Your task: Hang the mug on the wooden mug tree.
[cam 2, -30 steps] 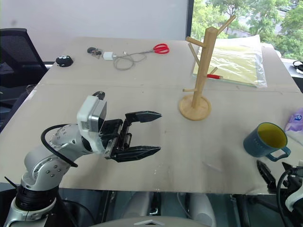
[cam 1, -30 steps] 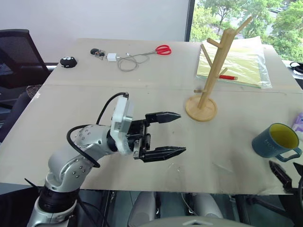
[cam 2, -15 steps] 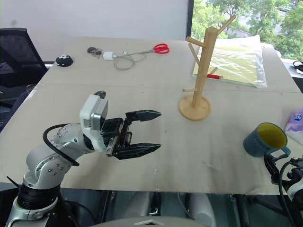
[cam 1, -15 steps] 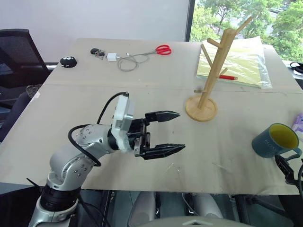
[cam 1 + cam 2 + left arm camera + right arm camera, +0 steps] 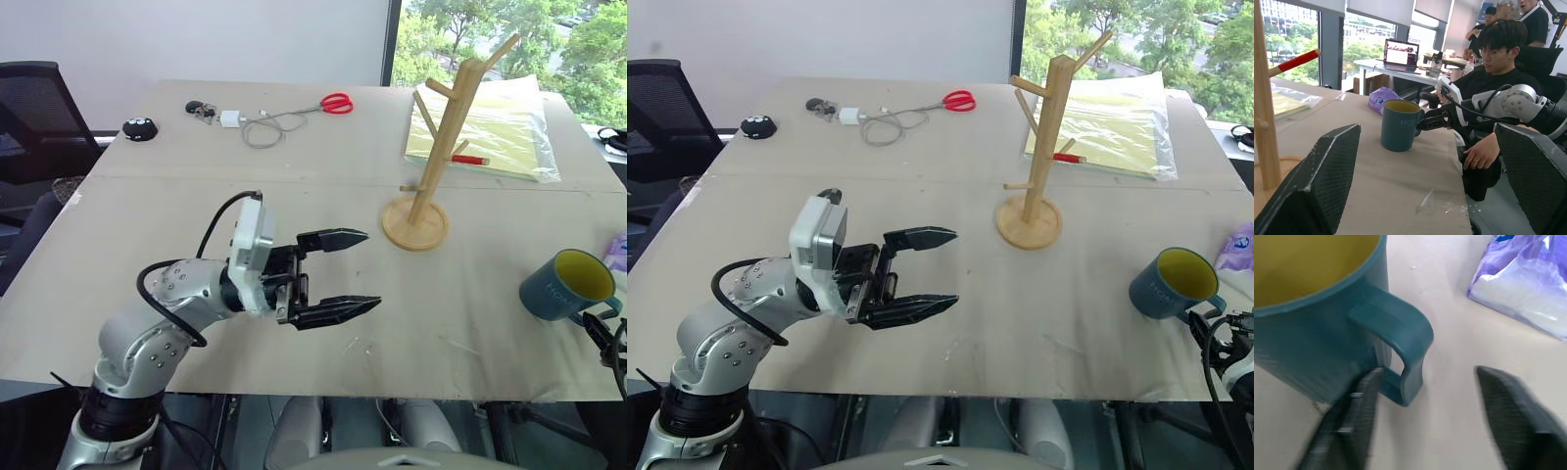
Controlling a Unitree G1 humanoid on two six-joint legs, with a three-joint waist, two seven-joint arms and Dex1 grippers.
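Observation:
The blue-grey mug (image 5: pixel 564 285) with its yellow inside stands upright near the table's right front corner, handle toward me. My right gripper (image 5: pixel 1429 373) is low at its near side, open, with its two fingers on either side of the handle (image 5: pixel 1400 357) and gaps still showing. From the left wrist view that gripper (image 5: pixel 1432 120) meets the mug's handle side. The wooden mug tree (image 5: pixel 435 157) stands upright at centre right, its pegs bare. My left gripper (image 5: pixel 372 269) hovers open and empty over the table's middle, pointing right toward the mug.
A purple tissue pack (image 5: pixel 1528 284) lies just right of the mug. Behind the tree is a plastic-wrapped yellow pad (image 5: pixel 495 122). Scissors (image 5: pixel 336 103), a charger with cable (image 5: pixel 250 125) and a black puck (image 5: pixel 140 127) lie far left. A person (image 5: pixel 1498 73) sits beyond the table's right end.
My right gripper has moved forward from the table's edge up to the mug's handle, and its fingers have drawn closer together. The left arm has stayed put.

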